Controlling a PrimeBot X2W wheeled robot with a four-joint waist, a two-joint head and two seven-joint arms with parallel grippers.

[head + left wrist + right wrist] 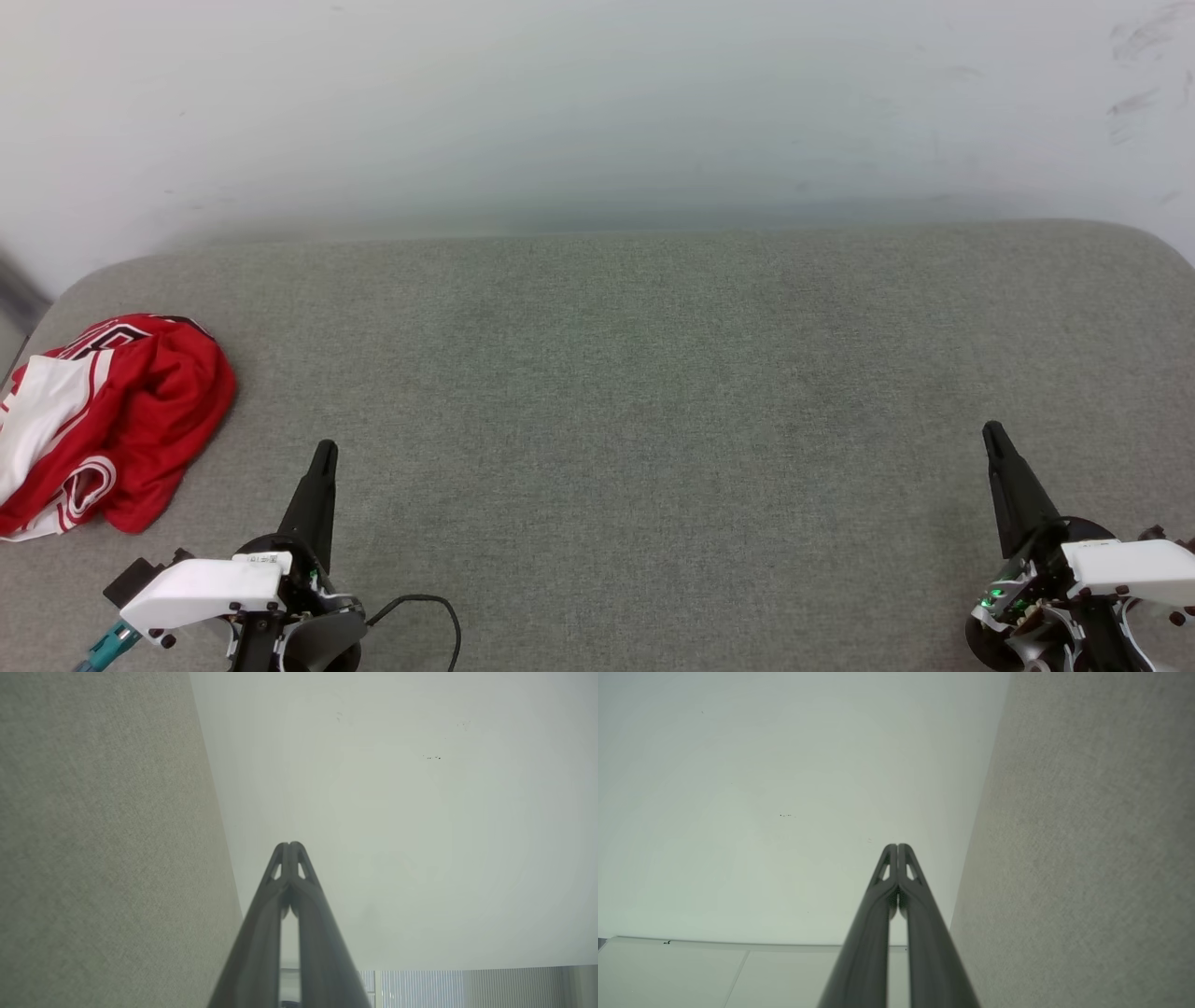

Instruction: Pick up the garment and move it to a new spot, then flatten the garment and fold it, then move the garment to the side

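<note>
The garment (121, 420), a red jersey with white sleeves and striped trim, lies crumpled at the far left edge of the grey fabric surface (616, 392). My left gripper (325, 452) is shut and empty, low in the head view, a short way right of the garment and apart from it. At the lower right my right gripper (991, 432) is also shut and empty. In the left wrist view the left gripper (290, 845) has its fingertips pressed together against a pale wall. The right gripper (897, 847) looks the same in the right wrist view.
A pale wall (597, 103) rises behind the grey surface. The surface's rounded corners (1139, 238) curve off at the back left and back right. A black cable (439, 616) loops beside the left wrist. Wide bare fabric lies between the two grippers.
</note>
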